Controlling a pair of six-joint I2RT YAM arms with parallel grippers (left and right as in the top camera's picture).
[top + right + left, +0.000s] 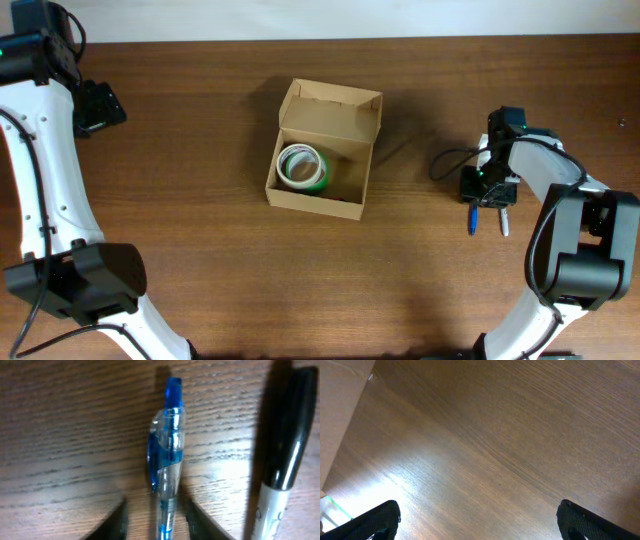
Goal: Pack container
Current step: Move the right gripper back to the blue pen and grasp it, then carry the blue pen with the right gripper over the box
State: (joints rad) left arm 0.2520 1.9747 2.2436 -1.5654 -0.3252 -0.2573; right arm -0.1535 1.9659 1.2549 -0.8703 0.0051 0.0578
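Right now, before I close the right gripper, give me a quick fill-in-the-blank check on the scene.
The right gripper straddles the ___ pen.
Inside the container lies one roll of ___.
Beside the pen lies a black ___.
The left gripper holds ___.
Missing: blue; tape; marker; nothing.

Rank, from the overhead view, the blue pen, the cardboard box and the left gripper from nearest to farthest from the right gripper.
1. The blue pen, at the right gripper.
2. The cardboard box, at table centre.
3. The left gripper, at the far left edge.
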